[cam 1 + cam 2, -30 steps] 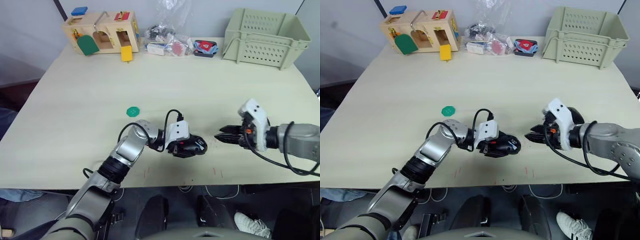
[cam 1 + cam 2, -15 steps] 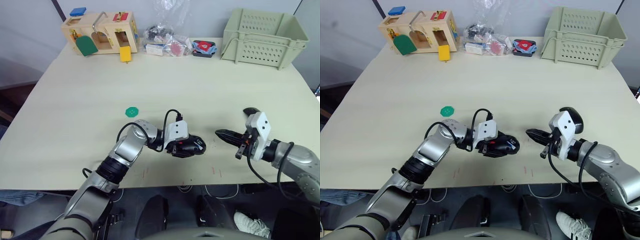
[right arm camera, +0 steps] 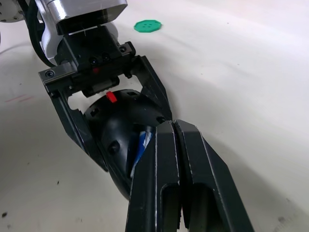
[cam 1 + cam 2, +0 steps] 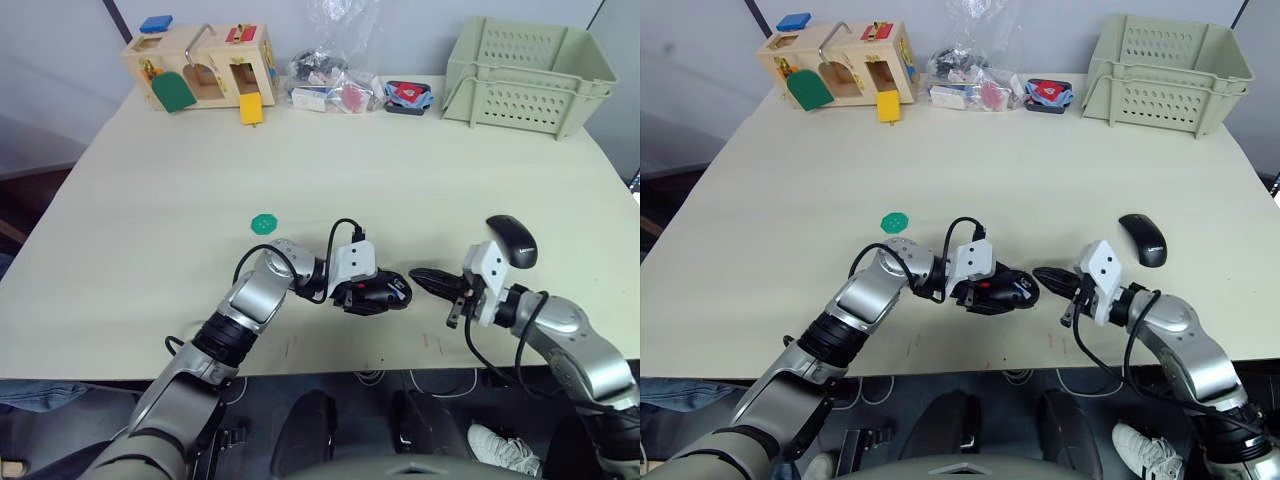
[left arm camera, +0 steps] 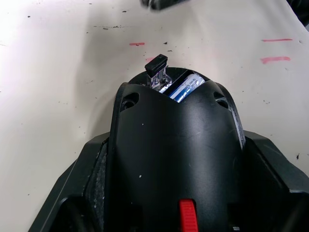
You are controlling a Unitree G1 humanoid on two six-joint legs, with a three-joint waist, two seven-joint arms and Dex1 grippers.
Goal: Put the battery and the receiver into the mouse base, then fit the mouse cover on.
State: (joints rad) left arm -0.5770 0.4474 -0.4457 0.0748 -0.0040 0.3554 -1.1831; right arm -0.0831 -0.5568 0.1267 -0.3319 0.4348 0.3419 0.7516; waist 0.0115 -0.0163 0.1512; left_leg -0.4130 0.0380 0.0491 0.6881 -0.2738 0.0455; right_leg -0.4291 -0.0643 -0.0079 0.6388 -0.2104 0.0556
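Note:
My left gripper is shut on the mouse base, holding it low over the table near the front edge. In the left wrist view the blue battery lies in the open bay at the base's far end, and the small black receiver stands up at the bay's rim beside it. My right gripper is shut with nothing between its fingers, its tip still a little short of that bay. The mouse cover lies on the table behind my right arm.
A green disc lies behind my left arm. Along the far edge stand a wooden latch box, a clear bag of small parts, a red-and-blue item and a pale green basket. The table's front edge runs close below both grippers.
My right gripper has moved left and lower, toward the open end of the mouse base. The mouse cover now shows behind that arm. My left gripper has kept still.

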